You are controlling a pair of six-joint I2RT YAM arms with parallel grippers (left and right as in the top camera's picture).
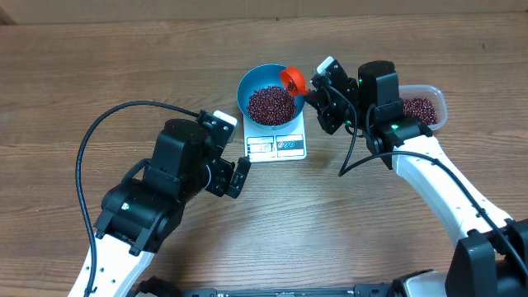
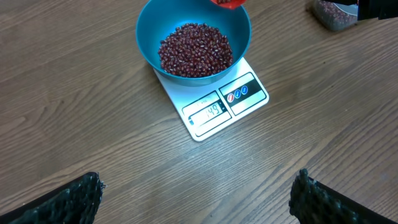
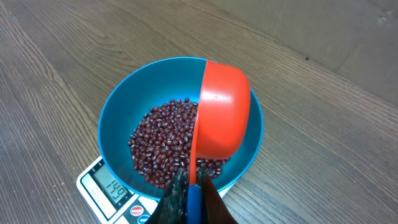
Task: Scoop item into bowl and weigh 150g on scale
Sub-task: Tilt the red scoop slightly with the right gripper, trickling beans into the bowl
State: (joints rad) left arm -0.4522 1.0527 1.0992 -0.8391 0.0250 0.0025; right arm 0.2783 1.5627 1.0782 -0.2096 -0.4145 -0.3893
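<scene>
Topping up: right gripper [image 3: 189, 200] pinching scoop [image 3: 221, 112], tipping over bowl [image 1: 244, 89] at two o'clock | scale [image 2: 205, 127] seemingly reading just short | next: trickling few beans [image 2: 196, 50] | left gripper [image 2: 199, 202] spread, idling

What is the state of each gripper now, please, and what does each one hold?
Left gripper: open, holding nothing.
Right gripper: shut on the handle of the orange scoop, which is tilted over the blue bowl.
</scene>
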